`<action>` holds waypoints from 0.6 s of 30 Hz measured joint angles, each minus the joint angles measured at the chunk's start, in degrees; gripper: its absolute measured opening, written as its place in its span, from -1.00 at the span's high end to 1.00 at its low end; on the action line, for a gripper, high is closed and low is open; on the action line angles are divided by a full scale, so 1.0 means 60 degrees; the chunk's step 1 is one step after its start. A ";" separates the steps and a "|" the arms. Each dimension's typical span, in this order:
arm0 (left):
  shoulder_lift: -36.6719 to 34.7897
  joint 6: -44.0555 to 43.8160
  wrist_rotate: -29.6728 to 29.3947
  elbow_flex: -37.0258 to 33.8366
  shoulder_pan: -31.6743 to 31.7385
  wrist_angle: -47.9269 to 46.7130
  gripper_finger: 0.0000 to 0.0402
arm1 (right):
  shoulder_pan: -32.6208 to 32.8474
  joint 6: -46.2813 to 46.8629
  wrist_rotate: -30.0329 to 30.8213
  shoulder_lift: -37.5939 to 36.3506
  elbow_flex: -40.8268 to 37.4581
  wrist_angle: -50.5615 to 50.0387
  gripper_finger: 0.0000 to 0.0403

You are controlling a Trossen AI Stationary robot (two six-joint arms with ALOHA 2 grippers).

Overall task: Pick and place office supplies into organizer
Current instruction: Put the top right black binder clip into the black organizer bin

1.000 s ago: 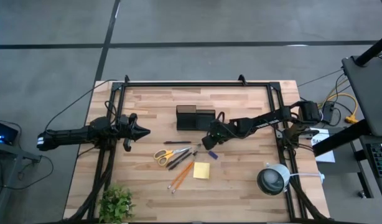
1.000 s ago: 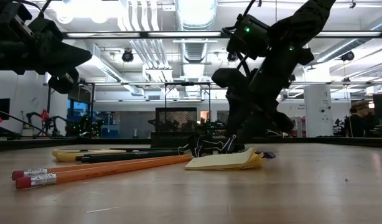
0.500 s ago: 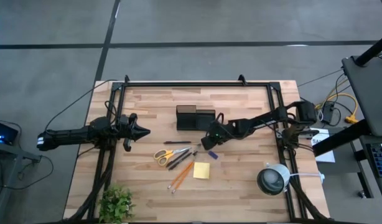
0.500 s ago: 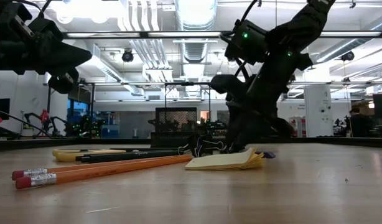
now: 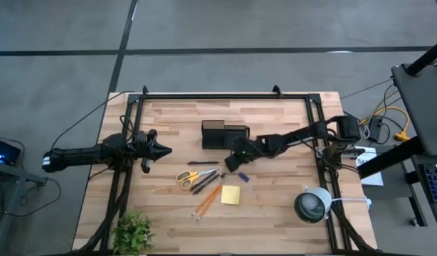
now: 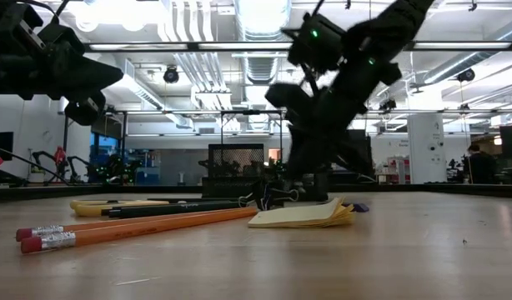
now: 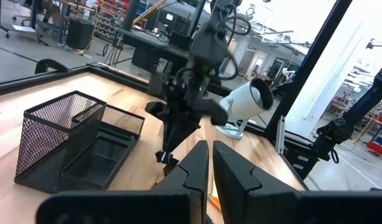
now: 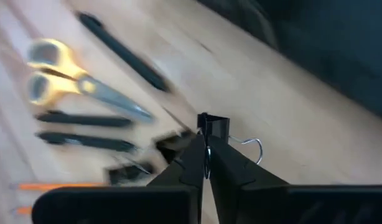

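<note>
Right end effector (image 5: pixel 228 166): low over the middle of the surface (image 5: pixel 275 117), just in front of the organizer (image 5: pixel 223 135) and beside the tips of the dark pens (image 5: pixel 205 180). In the right wrist view its fingers (image 8: pixel 194 163) are clenched together on the wire handle of a small black binder clip (image 8: pixel 214 126). The clip's black body sticks out just past the fingertips, with its second wire loop off to one side. Cannot tell whether the clip is clear of the wood or touching it.

Left end effector (image 5: pixel 164 150): out at the left side of the surface, well apart from the supplies. Fingers pressed together, nothing between them (left wrist view). It points across at the organizer and the right arm.

Organizer: black mesh, standing upright at centre-rear of the surface. The left wrist view shows a tall compartment and a lower tray section beside it. I see nothing in the parts that show.

Supplies lying on the wood in front of the organizer:
- yellow-handled scissors (image 5: pixel 187 178), leftmost, blades pointing toward the pens
- dark pens, just beside the scissors
- orange pencils (image 5: pixel 206 201), nearer the front edge, eraser ends toward the front
- yellow sticky-note pad (image 5: pixel 230 195), just right of the pencils
- small purple block (image 5: pixel 243 178), between the pad and the right end effector

Low view: another black clip (image 6: pixel 271 197) rests on the wood behind the pad.

Also present: green plant (image 5: pixel 133 231) at front left, round white device (image 5: pixel 312 205) at front right.
</note>
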 joint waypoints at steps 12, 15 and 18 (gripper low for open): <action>0.0003 0.0001 -0.0003 0.0000 0.0000 0.0000 0.96 | -0.0320 -0.2365 0.1087 0.0627 0.2827 -0.1605 0.96; -0.0007 0.0001 0.0000 0.0000 0.0002 0.0000 0.96 | -0.0462 -0.2694 0.0818 0.1344 0.3512 -0.1767 0.96; -0.0009 0.0000 0.0000 0.0000 0.0000 -0.0017 0.96 | -0.0544 -0.2733 0.0850 0.2236 0.4277 -0.1842 0.96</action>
